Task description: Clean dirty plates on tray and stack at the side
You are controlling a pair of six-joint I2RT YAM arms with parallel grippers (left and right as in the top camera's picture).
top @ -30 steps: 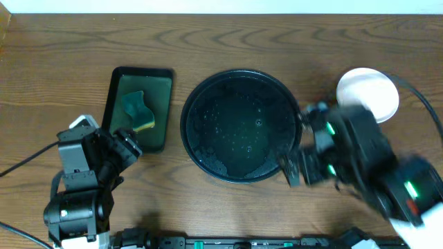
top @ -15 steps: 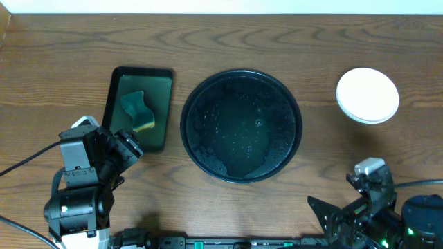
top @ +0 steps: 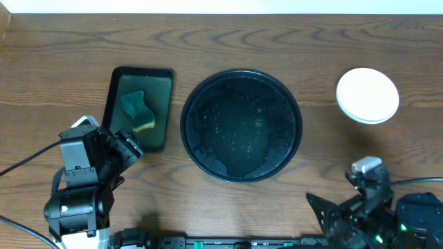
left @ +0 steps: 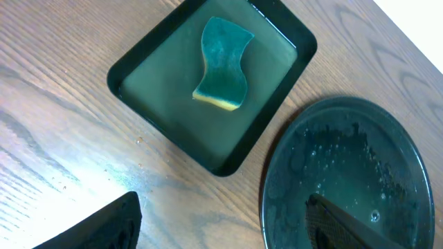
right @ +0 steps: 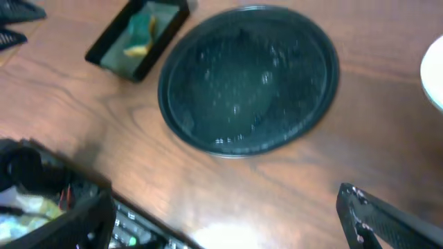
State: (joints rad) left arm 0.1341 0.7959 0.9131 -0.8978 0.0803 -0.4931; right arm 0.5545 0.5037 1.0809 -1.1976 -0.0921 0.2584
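Observation:
The round black tray (top: 241,124) sits mid-table, wet and speckled, with no plate on it. It also shows in the left wrist view (left: 346,173) and the right wrist view (right: 249,76). The plates (top: 367,95) lie on the bare wood at the far right, a white one on top with a pale rim showing under it. Their edge shows in the right wrist view (right: 436,76). My left gripper (top: 130,147) is open and empty, left of the tray; its fingers (left: 97,225) stand wide apart. My right gripper (top: 325,211) is open and empty at the front edge.
A rectangular black tray (top: 116,104) with a dark green inside holds a green and yellow sponge (top: 138,109) at the left; both show in the left wrist view, tray (left: 138,97) and sponge (left: 223,63). Robot base hardware runs along the front edge (right: 41,200).
My right arm has pulled back from between the round tray and the plates to the front right edge, uncovering the plates. The left arm has not moved.

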